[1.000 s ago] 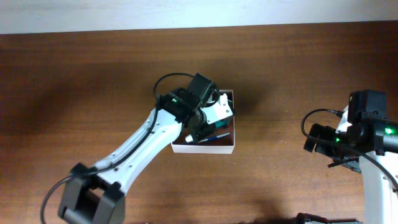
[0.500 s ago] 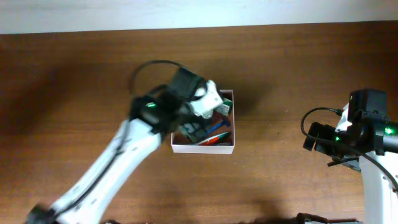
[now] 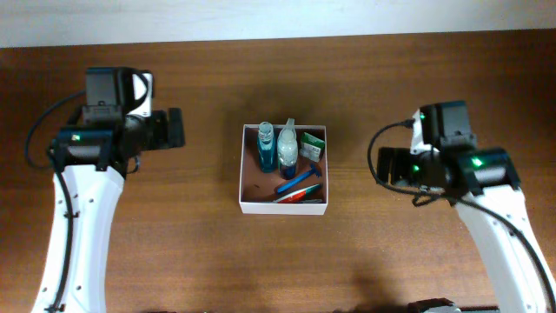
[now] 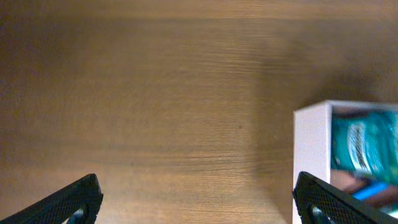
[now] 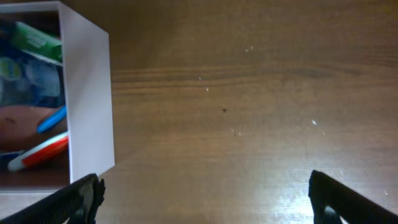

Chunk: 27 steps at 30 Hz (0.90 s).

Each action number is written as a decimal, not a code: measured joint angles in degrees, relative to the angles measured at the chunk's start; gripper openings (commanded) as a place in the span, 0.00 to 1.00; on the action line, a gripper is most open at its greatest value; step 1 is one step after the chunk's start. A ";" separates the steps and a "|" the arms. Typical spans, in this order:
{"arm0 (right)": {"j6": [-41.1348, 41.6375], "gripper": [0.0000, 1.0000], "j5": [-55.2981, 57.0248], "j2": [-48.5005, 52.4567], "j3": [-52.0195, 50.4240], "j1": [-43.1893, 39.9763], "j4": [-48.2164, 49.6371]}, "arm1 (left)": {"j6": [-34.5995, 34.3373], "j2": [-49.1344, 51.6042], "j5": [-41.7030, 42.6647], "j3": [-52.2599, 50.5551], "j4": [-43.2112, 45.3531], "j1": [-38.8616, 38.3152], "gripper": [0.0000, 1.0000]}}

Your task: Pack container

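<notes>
Surrounding the container (image 3: 284, 209) — dark wooden table (image 3: 182, 248).

The container (image 5: 90, 93) sits near the middle of the wooden surface (image 5: 249, 106), with a green packet (image 5: 37, 38) and a red-and-white tube (image 5: 40, 152) inside. The end effector (image 5: 208, 199) is spread wide over bare wood, holding nothing.

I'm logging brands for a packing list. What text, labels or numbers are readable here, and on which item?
No text can be read in any view.
Teal bottle: white print on its label, too blurred to read.
Green-and-white packet: pale lettering, too blurred to read.
Overhead view: any print is too small to read.
</notes>
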 measured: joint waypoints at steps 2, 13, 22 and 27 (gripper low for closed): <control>0.02 0.98 0.33 1.97 -0.13 0.02 2.51 | -2.82 0.44 0.00 0.00 -0.11 1.53 0.99; -0.44 0.98 3.26 -3.19 -0.22 0.02 4.46 | -4.42 -0.87 0.24 -0.52 -4.07 2.01 0.99; 0.39 0.98 5.35 -34.80 -14.05 0.07 5.16 | -0.52 -32.74 1.11 -21.29 4.46 -5.27 0.99; 0.46 0.98 5.79 -56.28 -24.33 0.07 4.26 | -0.57 -55.47 1.36 -36.09 4.35 -5.79 0.99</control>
